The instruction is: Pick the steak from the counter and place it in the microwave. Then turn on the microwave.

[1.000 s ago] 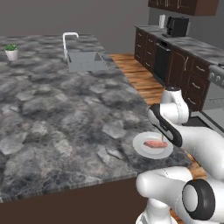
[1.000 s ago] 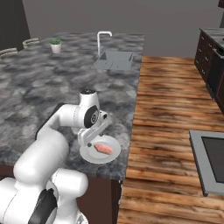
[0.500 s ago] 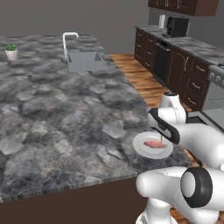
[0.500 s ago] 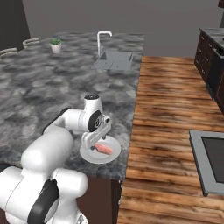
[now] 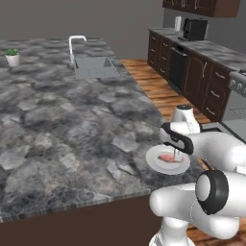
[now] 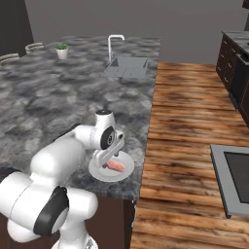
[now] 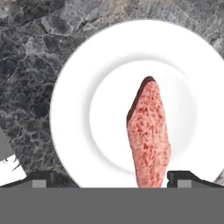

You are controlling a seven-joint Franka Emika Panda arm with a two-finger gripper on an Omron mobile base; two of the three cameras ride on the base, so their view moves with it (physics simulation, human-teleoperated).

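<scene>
The steak (image 7: 148, 131), a pinkish-red slab, lies on a round white plate (image 7: 74, 109) near the edge of the dark mottled counter (image 7: 26, 52). My gripper (image 7: 111, 177) hovers just above it, open, its dark fingertips (image 7: 43, 178) straddling the steak's near end without touching it. From the left base view the gripper (image 5: 177, 155) hangs over the steak (image 5: 167, 157) on the plate (image 5: 153, 162) at the counter's (image 5: 72, 125) near right corner. The right base view shows the same gripper (image 6: 109, 162), steak (image 6: 117, 166) and plate (image 6: 104, 175). The microwave is out of view.
A sink (image 5: 93, 67) with a faucet (image 5: 77, 43) and a small potted plant (image 5: 13, 56) sit at the counter's far end. Wooden floor (image 6: 189, 121) runs along the counter's right side. Dark cabinets (image 5: 192, 67) line the far wall; a cooktop (image 6: 233, 180) lies at right.
The hand has come down a little closer to the plate and steak. The jaws stay open and the steak has not moved.
</scene>
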